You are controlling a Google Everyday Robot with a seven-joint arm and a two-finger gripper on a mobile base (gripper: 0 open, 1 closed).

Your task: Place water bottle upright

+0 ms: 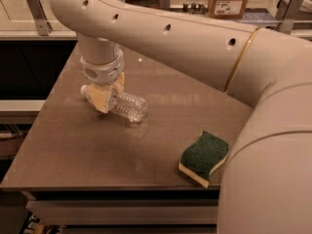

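Bottle (130,106) lies on its side on the counter (97,150), toward 10 o'clock. The gripper (109,99) reaches down from above, fingers (101,101) closed on its neck end. Long axis runs 10-to-4 o'clock: cap at 10, base at 4. Sponge (204,156) well apart, at 4 o'clock.

The water bottle (130,106) lies on its side on the table (73,145), in the far left part of it. It is small, made of clear plastic with ribs, and the brown surface shows through it. Its white cap (86,89) points to the left and its base points to the right, a little toward the front edge. My gripper (109,99) is down at the neck end, with one finger on each side, clasping the bottle.
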